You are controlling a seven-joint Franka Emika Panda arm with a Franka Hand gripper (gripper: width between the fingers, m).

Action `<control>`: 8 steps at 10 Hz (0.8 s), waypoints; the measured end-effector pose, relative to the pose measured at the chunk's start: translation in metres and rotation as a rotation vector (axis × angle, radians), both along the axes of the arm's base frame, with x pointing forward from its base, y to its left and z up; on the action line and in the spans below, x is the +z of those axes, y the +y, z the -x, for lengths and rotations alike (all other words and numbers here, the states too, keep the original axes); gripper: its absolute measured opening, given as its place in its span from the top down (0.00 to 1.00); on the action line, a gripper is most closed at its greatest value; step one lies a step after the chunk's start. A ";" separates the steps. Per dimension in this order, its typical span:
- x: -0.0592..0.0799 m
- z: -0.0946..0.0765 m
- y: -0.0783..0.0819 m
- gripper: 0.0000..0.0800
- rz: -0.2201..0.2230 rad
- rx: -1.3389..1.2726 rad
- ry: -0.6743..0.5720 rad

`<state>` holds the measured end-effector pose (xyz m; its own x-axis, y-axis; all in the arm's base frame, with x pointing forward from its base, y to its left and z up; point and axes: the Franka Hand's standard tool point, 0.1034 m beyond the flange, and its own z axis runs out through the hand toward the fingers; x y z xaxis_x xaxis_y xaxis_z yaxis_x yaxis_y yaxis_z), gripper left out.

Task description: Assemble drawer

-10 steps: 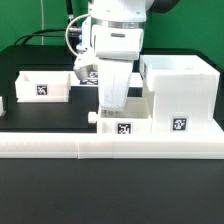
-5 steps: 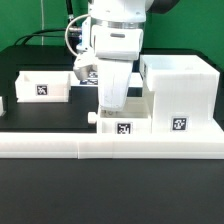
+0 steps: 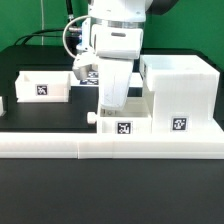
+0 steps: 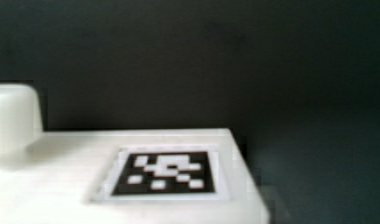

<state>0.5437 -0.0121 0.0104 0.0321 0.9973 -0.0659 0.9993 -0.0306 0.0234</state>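
Note:
The drawer's large boxy casing (image 3: 181,92) stands at the exterior view's right, its tag facing front. A small knobbed tray (image 3: 122,124) sits against its left side, knob (image 3: 93,117) pointing left. A second tray (image 3: 44,87) lies farther left. My gripper (image 3: 112,104) hangs straight down onto the near tray, and its fingertips are hidden against the tray's wall. The wrist view shows only that tray's white surface with its tag (image 4: 169,172) and a white rounded part (image 4: 11,120) beside it. No fingers show there.
The long low white border wall (image 3: 100,147) runs along the front, right before the tray and casing. Another tagged white piece (image 3: 88,73) lies behind the arm. The table mat (image 3: 40,120) is black.

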 end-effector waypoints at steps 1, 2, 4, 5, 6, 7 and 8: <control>0.000 0.000 0.000 0.95 0.000 0.000 0.000; 0.000 0.000 0.000 0.95 0.002 0.011 0.001; 0.001 -0.001 -0.001 0.95 0.018 0.032 0.004; 0.002 0.000 0.000 0.95 0.025 0.025 0.012; 0.002 0.000 0.000 0.95 0.029 0.020 0.019; 0.002 0.000 -0.001 0.95 0.028 0.019 0.018; 0.001 0.001 -0.001 0.95 0.028 0.018 0.019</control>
